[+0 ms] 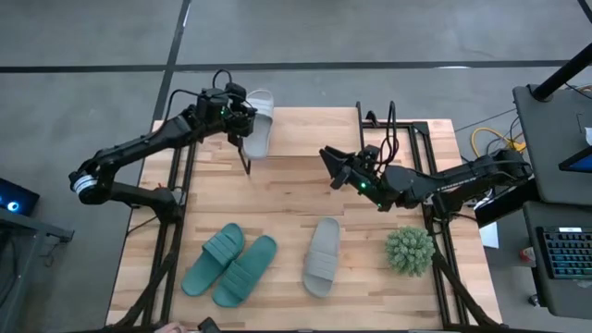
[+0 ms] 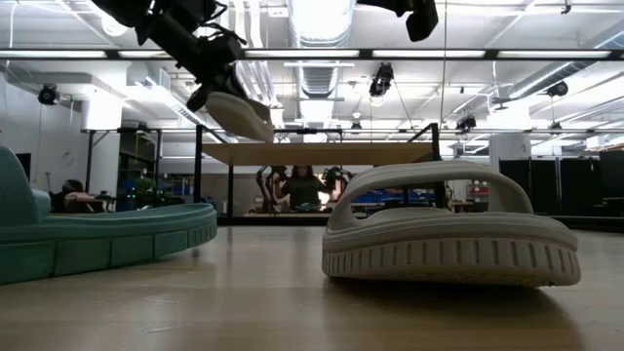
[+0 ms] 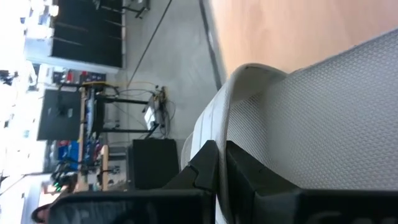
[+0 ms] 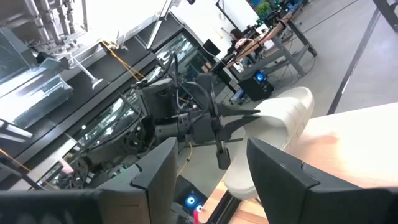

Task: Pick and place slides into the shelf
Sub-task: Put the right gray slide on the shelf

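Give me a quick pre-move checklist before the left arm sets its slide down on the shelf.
1. Grip: left hand shut on the pale slide, fingers clamped on its edge. Ok.
2. Slide height: in the low view the held slide hangs above the shelf top, tilted. Ok.
3. Slide position: it overhangs the shelf's far edge in the high view. Not ok.
4. Right hand: open, in front of the shelf, apart from the left arm. Ok.
5. Remaining slides: two teal slides and one pale slide on the table, untouched. Ok.
6. Room under the shelf: cannot tell.
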Robot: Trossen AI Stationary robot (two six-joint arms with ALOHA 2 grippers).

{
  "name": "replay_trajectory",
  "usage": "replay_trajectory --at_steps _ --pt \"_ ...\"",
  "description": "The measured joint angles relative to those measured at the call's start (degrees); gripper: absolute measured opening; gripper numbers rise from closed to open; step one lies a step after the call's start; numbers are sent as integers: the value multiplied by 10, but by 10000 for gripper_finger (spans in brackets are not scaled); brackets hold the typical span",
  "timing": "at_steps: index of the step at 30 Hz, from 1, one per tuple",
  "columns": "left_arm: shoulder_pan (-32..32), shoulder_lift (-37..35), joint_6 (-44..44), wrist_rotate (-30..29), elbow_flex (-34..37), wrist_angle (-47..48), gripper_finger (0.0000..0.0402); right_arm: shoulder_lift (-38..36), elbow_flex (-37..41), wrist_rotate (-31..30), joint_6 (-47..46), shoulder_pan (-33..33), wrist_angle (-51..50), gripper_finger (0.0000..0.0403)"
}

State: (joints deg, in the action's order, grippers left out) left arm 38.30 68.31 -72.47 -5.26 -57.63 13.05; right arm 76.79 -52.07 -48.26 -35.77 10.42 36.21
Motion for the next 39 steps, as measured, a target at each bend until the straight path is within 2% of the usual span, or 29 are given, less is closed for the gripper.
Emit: replay_trajectory --at_steps 6,16,39 --pt "7 0 -12 0 31 -17 0 0 0 -5 0 -3 0 185" --pt "6 -3 -15 -11 65 -122 0 0 0 -10 -2 -3 0 185" --pt "6 0 -14 6 74 -102 0 0 0 -14 -1 -6 0 185"
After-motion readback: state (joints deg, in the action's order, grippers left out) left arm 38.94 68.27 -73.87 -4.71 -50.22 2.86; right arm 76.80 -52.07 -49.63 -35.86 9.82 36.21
